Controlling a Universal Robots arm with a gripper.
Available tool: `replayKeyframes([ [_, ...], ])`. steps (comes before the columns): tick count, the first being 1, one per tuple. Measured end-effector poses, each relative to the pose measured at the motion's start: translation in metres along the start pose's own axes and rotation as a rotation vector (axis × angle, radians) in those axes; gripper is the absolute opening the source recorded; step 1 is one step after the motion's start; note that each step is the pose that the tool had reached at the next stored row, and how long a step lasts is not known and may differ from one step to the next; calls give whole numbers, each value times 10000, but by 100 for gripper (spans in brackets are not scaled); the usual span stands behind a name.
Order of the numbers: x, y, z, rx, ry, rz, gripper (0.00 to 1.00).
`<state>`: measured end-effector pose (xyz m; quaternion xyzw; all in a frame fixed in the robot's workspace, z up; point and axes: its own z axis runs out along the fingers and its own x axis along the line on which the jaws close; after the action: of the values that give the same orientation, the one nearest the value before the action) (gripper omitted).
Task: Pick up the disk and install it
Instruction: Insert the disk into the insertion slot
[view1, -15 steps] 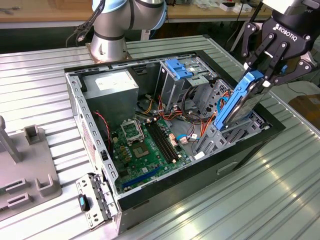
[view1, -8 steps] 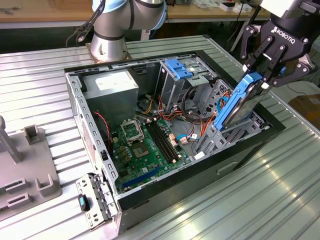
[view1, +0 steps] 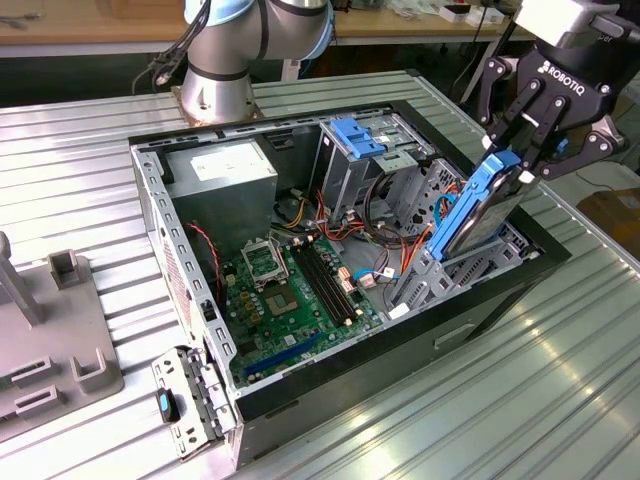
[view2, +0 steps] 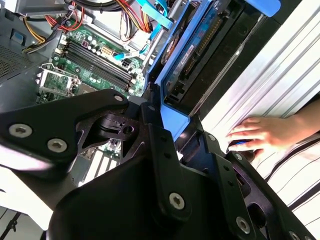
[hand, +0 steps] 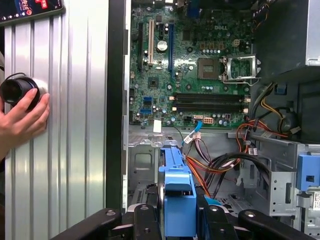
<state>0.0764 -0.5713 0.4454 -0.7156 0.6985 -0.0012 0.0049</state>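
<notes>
The disk (view1: 480, 215), a dark drive in a bright blue carrier, stands tilted on end at the exterior view's right side of the open computer case (view1: 470, 320). Its lower end rests in the grey drive bay (view1: 425, 275) beside the motherboard (view1: 290, 290). My gripper (view1: 517, 160) is shut on the disk's upper end from above. In the first wrist view the blue carrier (hand: 177, 185) runs up between the black fingers (hand: 212, 220). The second wrist view shows the disk (view2: 195, 45) slanting down into the case.
A tall metal drive cage with a blue bracket (view1: 360, 135) and loose cables (view1: 385, 215) stand close behind the disk. A power supply (view1: 220, 170) sits at the back. A person's hand (hand: 20, 120) rests on a black round object (hand: 15, 89) on the ribbed table.
</notes>
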Motion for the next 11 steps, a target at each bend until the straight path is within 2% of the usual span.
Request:
replayKeyframes([
  [1, 0, 0, 0, -1, 2, 0, 37],
  [2, 0, 1, 43, 0, 0, 0, 37],
  [6, 21, 3, 257, -1, 1, 1, 37],
  [8, 34, 4, 340, 0, -1, 0, 37],
  [9, 45, 5, 409, -1, 3, 1, 37],
  [11, 55, 6, 481, -1, 0, 0, 37],
])
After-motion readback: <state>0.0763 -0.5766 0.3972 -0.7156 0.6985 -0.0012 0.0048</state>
